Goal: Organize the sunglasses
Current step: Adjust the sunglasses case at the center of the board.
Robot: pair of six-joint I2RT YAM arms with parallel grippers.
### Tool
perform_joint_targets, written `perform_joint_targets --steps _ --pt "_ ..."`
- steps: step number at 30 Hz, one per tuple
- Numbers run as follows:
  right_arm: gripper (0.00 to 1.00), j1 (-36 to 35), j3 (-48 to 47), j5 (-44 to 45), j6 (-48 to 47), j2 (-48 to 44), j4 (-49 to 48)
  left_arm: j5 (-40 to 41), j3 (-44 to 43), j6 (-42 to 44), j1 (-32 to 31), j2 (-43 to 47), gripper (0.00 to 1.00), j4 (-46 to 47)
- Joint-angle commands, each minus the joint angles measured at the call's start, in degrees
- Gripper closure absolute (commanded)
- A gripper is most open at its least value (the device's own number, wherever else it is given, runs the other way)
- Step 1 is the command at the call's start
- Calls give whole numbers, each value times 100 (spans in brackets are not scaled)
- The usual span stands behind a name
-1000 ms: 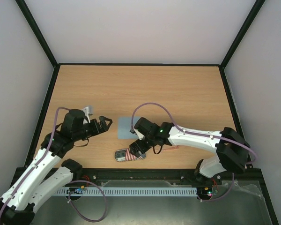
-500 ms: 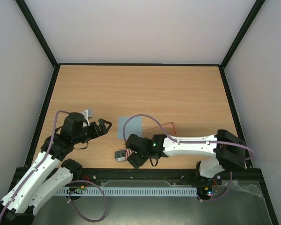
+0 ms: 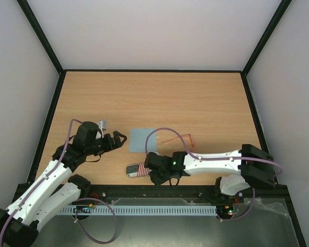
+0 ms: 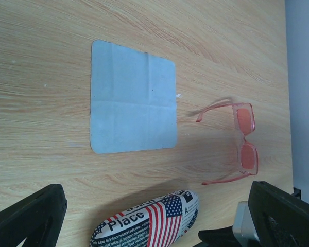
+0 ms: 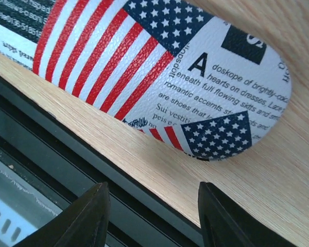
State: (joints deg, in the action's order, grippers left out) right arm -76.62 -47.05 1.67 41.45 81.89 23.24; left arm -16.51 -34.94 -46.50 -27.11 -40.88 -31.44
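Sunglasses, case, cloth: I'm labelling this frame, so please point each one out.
sunglasses (image 4: pixel 248 156), left wrist view, on the lower lens.
flag-patterned case (image 4: pixel 154 218), left wrist view, on the striped middle.
blue cloth (image 4: pixel 133 98), left wrist view, on its centre.

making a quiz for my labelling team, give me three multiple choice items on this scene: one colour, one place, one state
1. What colour is the cloth?
A) light blue
B) green
C) white

2. Where does the case lie?
A) on the cloth
B) by the near edge of the table
C) at the far edge

3. How are the sunglasses?
A) folded shut
B) inside the case
C) arms unfolded, on the table

Answers:
1 A, it shows pale blue in the left wrist view.
2 B, the top view puts it beside the near rail.
3 C, both arms stretch out from the lenses over bare wood.
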Motion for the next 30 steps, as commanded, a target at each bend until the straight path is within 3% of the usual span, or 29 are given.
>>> perform_joint_targets --steps 1,9,22,30 --pt "52 -19 100 -16 288 270 -67 -174 115 80 -40 -29 0 162" --pt "60 450 112 -51 300 599 -221 -165 153 80 -57 42 1 124" --pt "57 1132 -356 318 -201 1024 -65 -156 189 86 -57 92 0 121" --pt "54 1188 -790 516 -285 1025 331 -95 179 108 -57 239 0 3"
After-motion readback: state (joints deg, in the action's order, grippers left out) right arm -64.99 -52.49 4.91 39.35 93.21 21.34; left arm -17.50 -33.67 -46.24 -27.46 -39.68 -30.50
